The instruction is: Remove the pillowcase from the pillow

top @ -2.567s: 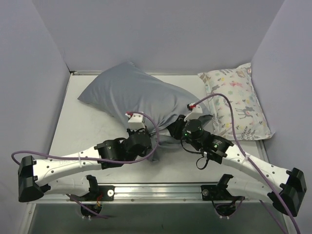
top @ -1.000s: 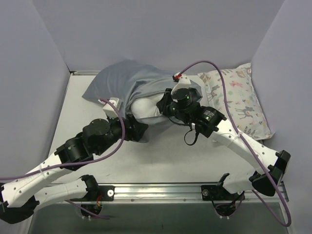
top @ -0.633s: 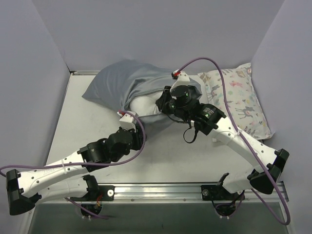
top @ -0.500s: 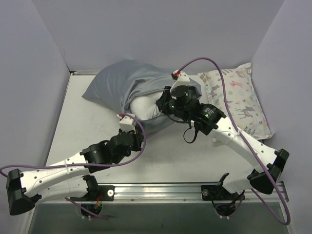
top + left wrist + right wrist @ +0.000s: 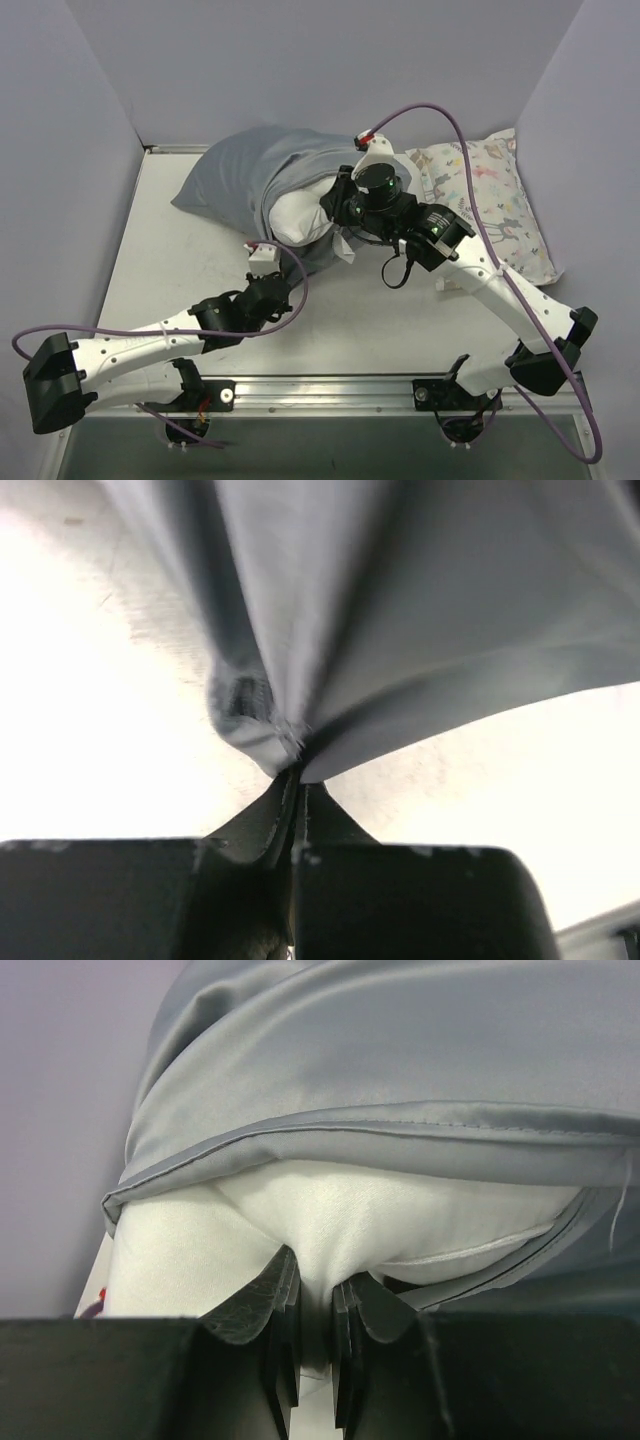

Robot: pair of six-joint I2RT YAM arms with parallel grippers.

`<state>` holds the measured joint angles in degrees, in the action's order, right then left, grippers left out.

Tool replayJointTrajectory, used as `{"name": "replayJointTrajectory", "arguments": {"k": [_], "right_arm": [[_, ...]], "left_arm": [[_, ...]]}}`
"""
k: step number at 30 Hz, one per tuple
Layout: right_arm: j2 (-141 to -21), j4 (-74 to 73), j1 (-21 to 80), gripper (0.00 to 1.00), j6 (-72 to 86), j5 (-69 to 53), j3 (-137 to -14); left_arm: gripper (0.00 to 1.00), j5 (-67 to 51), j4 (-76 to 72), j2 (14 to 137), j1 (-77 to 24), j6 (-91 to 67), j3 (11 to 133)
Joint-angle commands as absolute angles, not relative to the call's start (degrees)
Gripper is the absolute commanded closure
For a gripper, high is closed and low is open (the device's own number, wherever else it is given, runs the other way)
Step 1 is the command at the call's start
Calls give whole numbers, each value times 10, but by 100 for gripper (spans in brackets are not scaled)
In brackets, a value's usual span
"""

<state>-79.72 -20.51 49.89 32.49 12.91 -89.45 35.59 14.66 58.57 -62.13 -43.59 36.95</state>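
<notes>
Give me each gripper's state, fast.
Left gripper: closed, pinching the grey pillowcase.
Right gripper: closed, pinching the white pillow.

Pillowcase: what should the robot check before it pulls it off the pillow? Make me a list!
1. Left gripper shut on the grey pillowcase: ok, cloth is pinched at its tips.
2. Right gripper holds only the white pillow, not the cover: ok.
3. Pillow end poking out of the pillowcase opening: ok.
4. Far end of the pillow loose inside the cover: cannot tell, it is hidden.
5. Animal-print pillow apart from the pillowcase: cannot tell, the right arm covers the gap.
</notes>
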Motion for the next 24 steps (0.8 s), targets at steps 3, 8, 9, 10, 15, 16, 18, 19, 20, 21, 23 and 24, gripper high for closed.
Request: {"name": "replayJointTrajectory", "arguments": {"k": [3,8,9,10,15,16,18,19,20,21,23,24], "right_arm": [[-735,-156,502,100,326,144,-889],[-633,-122,504,100,358,124,-766],[-622,-117,504,100,365,116,-739],[-597,-109,507,100,372,111,-690],[-558,-62,510,100,389,107,-566],[-552,-57,510,100,389,106,-554],[-549,-45,510,100,388,103,-529],[-551,-42,510,100,390,99,-524],[-553,-40,511,100,391,98,-518],[-555,-37,511,100,390,96,-515],[-556,-33,512,100,390,91,-509],[-558,-32,513,100,390,89,-503]], "left_arm": [[100,293,112,602,-506,-497,330],[100,219,102,600,-377,-510,325],[100,216,106,597,-373,-508,332],[100,214,112,586,-370,-501,340],[61,180,133,527,-390,-480,365],[56,171,141,502,-396,-478,365],[44,165,172,476,-408,-475,366],[42,163,184,448,-422,-467,368],[40,163,210,433,-428,-463,371],[39,160,220,418,-435,-458,378],[36,149,229,374,-450,-434,388],[32,143,230,362,-453,-426,405]]}}
